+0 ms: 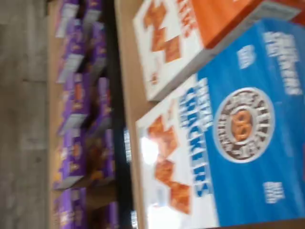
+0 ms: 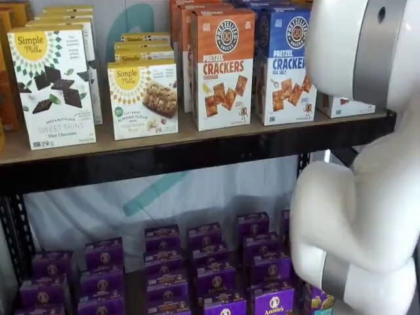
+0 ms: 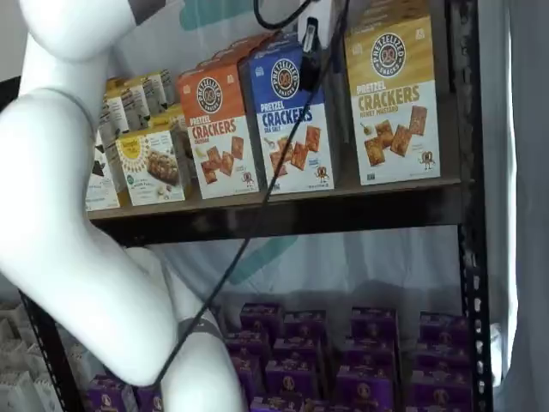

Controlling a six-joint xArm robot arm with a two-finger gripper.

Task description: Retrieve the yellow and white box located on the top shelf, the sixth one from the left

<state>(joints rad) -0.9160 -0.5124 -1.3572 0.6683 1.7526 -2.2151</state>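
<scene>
Upright, yellow and white box (image 3: 393, 101), top shelf (image 3: 343, 215)

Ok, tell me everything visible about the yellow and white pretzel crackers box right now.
The yellow and white box is a tall cardboard carton: yellow upper part with a round black logo, white lower part picturing square brown crackers. It stands upright, facing forward, on the top shelf, beside the blue-and-white crackers box with a gap between them. Nothing grips it.

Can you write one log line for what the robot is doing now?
tool: state unclear | yellow and white box: untouched on top shelf | wrist view: blue-and-white box
</scene>
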